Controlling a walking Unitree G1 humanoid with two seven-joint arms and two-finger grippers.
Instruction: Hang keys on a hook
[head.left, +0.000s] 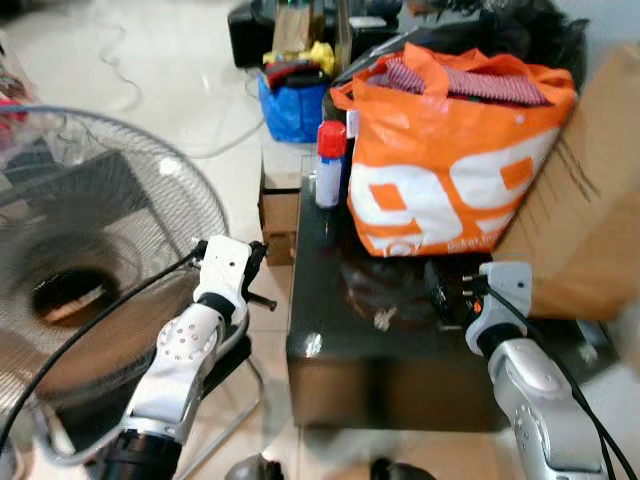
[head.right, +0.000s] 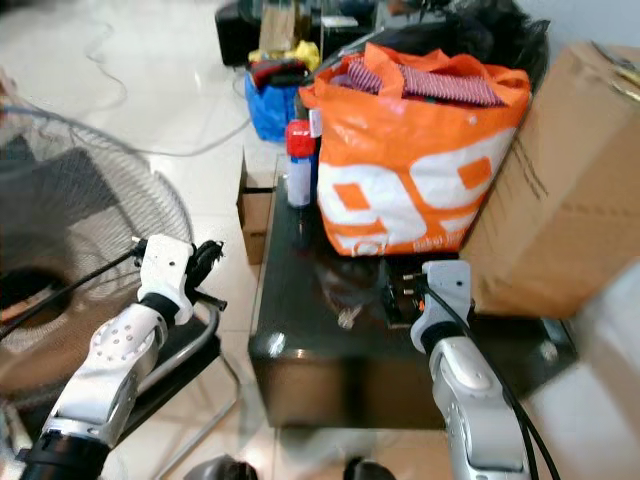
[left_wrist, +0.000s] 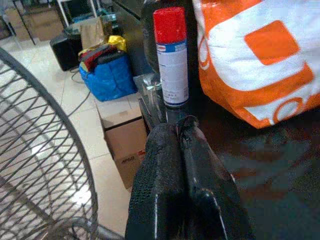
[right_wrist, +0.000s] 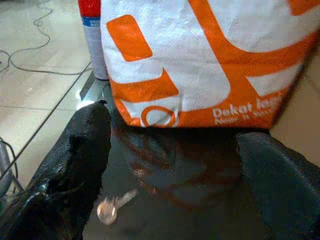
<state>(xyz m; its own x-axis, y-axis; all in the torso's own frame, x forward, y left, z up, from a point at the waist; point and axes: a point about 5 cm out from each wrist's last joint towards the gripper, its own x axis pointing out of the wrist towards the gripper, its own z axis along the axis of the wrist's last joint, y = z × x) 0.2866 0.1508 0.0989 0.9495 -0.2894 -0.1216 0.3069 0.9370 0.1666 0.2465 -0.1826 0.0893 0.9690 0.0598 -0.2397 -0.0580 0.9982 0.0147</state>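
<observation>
My right end effector (right_wrist: 175, 165) hangs low over the dark glossy counter (head.left: 330, 350), its two black fingers (right_wrist: 75, 165) spread wide apart with nothing between them. The keys (right_wrist: 112, 206) lie flat on the counter just ahead of it, near the left finger, silver and a little blurred. Beyond them stands an orange and white shopping bag (head.left: 450, 160), with a red-capped spray can (head.left: 329, 165) upright at the bag's left side. A brown cardboard box (head.left: 590, 200) leans behind the bag on my right. My left end effector (left_wrist: 182, 165) is held off the counter's left edge, fingers pressed together and empty, beside a large wire fan guard (head.left: 90, 250) on the tiled floor (head.left: 180, 90).
</observation>
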